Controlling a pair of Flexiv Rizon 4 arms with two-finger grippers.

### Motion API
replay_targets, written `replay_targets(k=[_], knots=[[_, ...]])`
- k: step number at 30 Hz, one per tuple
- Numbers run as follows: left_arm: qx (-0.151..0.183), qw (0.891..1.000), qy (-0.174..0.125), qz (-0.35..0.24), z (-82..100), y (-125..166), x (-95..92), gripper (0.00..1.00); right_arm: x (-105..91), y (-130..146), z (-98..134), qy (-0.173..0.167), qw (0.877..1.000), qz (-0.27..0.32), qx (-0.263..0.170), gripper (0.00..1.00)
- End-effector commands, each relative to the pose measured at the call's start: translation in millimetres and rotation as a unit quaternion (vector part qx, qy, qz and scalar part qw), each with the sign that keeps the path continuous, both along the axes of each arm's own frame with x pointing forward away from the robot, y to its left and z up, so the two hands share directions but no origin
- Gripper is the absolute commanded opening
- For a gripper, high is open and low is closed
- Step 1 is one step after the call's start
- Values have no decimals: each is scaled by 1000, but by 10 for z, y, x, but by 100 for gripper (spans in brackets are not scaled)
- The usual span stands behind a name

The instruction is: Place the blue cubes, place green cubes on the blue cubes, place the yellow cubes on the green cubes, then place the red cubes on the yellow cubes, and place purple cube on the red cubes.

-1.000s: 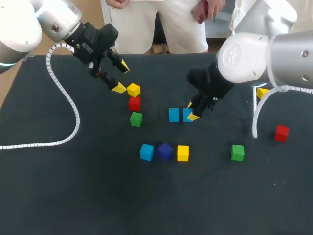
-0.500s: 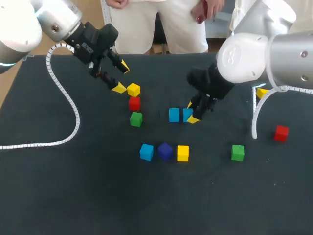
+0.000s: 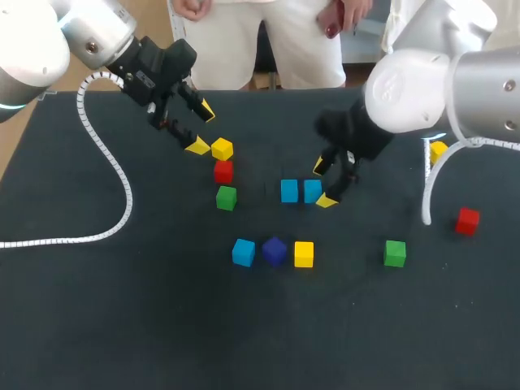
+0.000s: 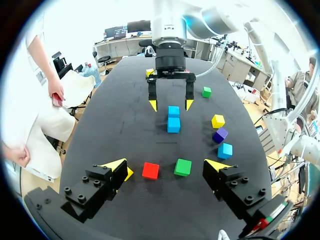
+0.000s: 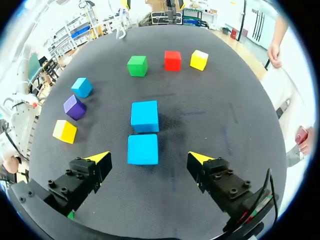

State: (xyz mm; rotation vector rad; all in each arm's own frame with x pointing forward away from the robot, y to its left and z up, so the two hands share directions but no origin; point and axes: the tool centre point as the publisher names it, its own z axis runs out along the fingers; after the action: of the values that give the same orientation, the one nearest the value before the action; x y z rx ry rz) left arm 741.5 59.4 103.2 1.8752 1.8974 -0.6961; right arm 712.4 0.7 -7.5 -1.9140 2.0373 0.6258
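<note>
Hovering empty and wide open at the right edge of the two blue cubes (image 3: pixel 290 191) in the frame's centre, the right gripper (image 3: pixel 324 184) could knock the nearer cube askew if its yellow tips clip it.

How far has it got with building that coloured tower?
Barely begun. Two blue cubes sit side by side in the middle. The right hand hangs open by them, empty, and the left hand is open too. The third blue cube and every other colour lie unstacked.
</note>
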Motion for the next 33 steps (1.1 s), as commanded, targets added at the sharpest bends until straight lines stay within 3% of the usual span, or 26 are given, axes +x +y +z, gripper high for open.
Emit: replay_targets(k=[1, 12, 17, 23, 33], knots=[[1, 1000, 0, 0, 2, 2, -3, 100, -92, -148, 133, -6, 1000, 3, 5, 100], [1, 1000, 0, 0, 2, 2, -3, 100, -234, -459, 337, -14, 999, -7, 28, 100], [1, 1000, 0, 0, 2, 2, -3, 100, -277, -599, 346, -22, 997, -16, 74, 100], [1, 1000, 0, 0, 2, 2, -3, 100, -248, -742, 328, -19, 991, -17, 130, 100], [1, 1000, 0, 0, 2, 2, -3, 100, -177, -848, 355, -5, 987, 13, 159, 100]])
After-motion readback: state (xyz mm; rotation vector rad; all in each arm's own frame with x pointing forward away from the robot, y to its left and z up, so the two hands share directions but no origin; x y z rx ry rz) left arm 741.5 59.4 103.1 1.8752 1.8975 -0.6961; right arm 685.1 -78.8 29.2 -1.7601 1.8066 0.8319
